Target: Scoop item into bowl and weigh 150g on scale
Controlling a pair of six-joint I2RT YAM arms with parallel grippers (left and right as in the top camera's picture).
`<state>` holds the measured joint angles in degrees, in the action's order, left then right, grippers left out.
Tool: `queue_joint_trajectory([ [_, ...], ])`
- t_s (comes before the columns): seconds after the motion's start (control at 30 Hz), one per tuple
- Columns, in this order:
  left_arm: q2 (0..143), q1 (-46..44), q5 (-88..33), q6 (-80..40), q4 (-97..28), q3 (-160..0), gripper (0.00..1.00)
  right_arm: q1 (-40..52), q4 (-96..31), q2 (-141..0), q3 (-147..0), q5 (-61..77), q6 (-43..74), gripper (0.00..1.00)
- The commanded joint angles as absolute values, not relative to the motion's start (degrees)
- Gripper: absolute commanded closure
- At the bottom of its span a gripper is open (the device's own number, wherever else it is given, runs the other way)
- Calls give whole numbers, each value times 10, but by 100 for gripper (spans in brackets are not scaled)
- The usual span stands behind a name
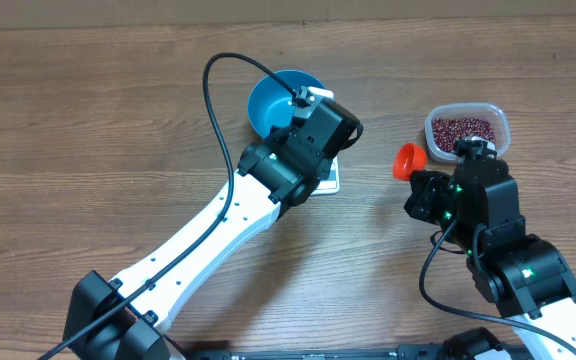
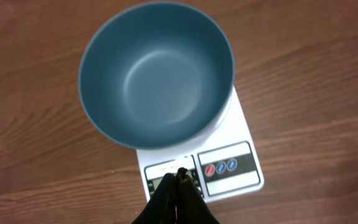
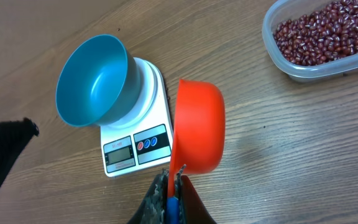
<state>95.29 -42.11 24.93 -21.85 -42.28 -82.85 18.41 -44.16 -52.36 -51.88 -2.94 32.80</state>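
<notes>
Overhead view: blue bowl (image 1: 271,98) upper centre of frame, part-covered by the left arm. It sits on the white scale (image 2: 234,167); left wrist view shows the bowl overhanging the scale's far half, display and buttons clear at the near edge. Bowl's inside is bare blue. Left pincer (image 2: 179,175) at bottom centre of its own view, fingers pressed together, nothing between them, tips over the scale's display; contact cannot be told. Beans (image 3: 327,32), dark red, lie in a clear plastic tub (image 1: 466,108) at upper right of the overhead frame, well apart from the bowl. Right pincer (image 3: 171,182) pinches the handle of a red scoop (image 3: 199,127), which hangs tilted on its side, mouth facing left toward the scale. Scoop's contents cannot be seen. Scoop sits between scale and tub, above the brown wooden table (image 1: 88,120).
</notes>
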Motion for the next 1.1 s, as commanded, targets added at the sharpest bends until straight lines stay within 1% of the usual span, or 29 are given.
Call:
queue_joint_trajectory([
  [0.0, 965, -413, 285, -224, -405, -825, 96, 183, -437, -521, -541, -29, 328, 96],
  [0.4, 1075, -412, 259, -247, -324, -825, 96, 183, -435, -521, -541, -29, 328, 96],
  [0.93, 1106, -396, 259, -248, -304, -825, 96, 183, -435, -522, -541, -29, 328, 96],
  [1.07, 1107, -397, 258, -266, -297, -825, 96, 183, -431, -522, -541, -29, 328, 96],
])
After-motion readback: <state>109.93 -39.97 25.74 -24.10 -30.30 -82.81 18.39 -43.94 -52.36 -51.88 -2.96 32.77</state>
